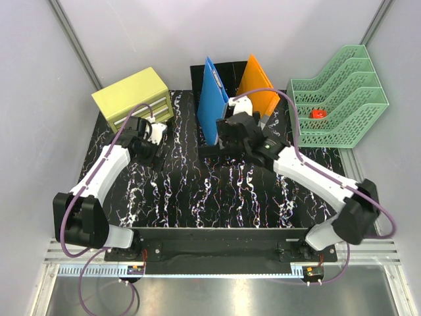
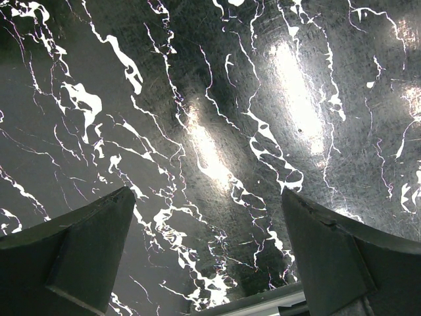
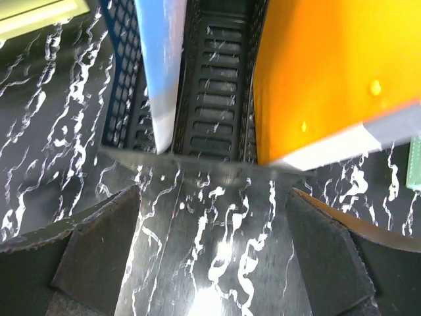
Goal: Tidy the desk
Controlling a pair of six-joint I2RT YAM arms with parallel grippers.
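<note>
In the top view, the desk (image 1: 197,191) is seen spread beneath both arms, with the black mesh file holder (image 1: 227,68) at its far edge. A blue folder (image 1: 212,99) and an orange folder (image 1: 258,84) are stood leaning in the holder. A yellow drawer unit (image 1: 135,97) is set left of the holder, and a green tiered tray (image 1: 342,99) holding a small red item (image 1: 319,113) is set right of it. In the left wrist view, the left gripper (image 2: 207,192) is shown spread wide and empty over bare desk, and the holder is not seen. In the right wrist view, the right gripper (image 3: 212,192) is likewise spread and empty, just in front of the holder's lip. The slatted floor between the folders, unclear from above, is shown plainly here. If this gripper were driven forward low, the lip could be struck and the holder shoved, or a leaning folder tipped.
</note>
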